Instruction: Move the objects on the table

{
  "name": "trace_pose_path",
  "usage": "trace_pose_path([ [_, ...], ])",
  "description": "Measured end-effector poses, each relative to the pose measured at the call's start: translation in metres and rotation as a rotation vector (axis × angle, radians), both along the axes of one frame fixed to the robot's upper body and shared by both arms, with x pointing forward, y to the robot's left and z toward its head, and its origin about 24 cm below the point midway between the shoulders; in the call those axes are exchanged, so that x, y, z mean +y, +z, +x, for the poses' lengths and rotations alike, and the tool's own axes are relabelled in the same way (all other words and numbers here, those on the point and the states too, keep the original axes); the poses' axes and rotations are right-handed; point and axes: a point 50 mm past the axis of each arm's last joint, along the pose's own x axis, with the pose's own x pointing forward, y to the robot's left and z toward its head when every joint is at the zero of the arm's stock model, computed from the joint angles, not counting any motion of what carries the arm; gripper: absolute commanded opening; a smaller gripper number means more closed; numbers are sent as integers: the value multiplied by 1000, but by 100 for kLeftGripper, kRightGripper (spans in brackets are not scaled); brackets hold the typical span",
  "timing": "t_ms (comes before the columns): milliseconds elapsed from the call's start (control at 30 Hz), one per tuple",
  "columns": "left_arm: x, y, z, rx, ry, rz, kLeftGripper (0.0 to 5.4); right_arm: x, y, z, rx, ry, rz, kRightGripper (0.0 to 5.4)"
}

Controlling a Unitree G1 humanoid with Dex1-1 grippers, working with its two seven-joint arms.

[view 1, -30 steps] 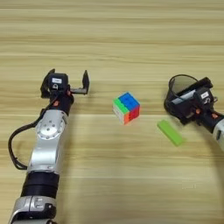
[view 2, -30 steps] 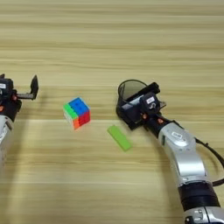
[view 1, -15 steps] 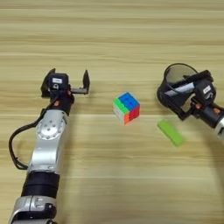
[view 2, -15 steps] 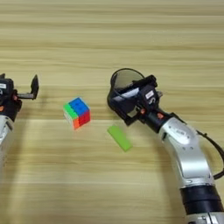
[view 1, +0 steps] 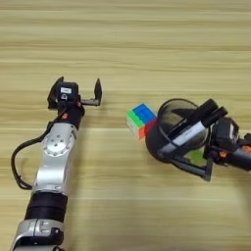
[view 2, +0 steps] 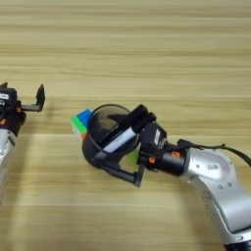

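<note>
My right gripper [view 1: 171, 156] is shut on the rim of the black mesh pen cup [view 1: 156, 139], which is tilted with its mouth up toward me. Two markers lie slanted inside it. The cup's left wall sits right against the multicoloured puzzle cube [view 1: 139, 117]; I cannot tell if they touch. The cup covers most of the green block [view 1: 197, 157], leaving only a sliver showing at its right side. My left gripper [view 1: 78, 91] stands open at the left of the table [view 1: 127, 44], holding nothing, well apart from the cube.
A black cable [view 1: 19, 162] loops beside my left forearm. Another cable [view 2: 215, 146] runs along my right forearm.
My right gripper has carried the pen cup leftward and nearer, from right of the green block to beside the cube, now covering the block. The left arm and cube have not moved.
</note>
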Motion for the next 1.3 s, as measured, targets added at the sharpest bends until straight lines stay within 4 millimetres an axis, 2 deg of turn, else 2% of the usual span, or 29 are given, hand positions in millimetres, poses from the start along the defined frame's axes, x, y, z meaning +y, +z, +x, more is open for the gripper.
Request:
trace_pose_path([
  [133,0,0,0,0,1,0,540,9,-15,-14,68,94,-39,483],
  [400,0,0,0,-1,3,0,540,21,-47,-19,133,111,-130,483],
  [567,0,0,0,-1,3,0,540,26,-67,-18,88,72,-192,483],
  [767,0,0,0,-1,4,0,540,34,-70,-16,41,73,-165,483],
  [800,0,0,0,1,5,0,540,34,-71,-16,38,74,-163,519],
  [867,0,-1,0,3,6,0,540,34,-72,-15,40,70,-163,536],
  [1133,-1,-1,1,-1,4,1,540,33,-75,-14,59,50,-158,536],
  [1300,-1,-1,1,-4,3,1,540,23,-72,-12,59,32,-158,536],
])
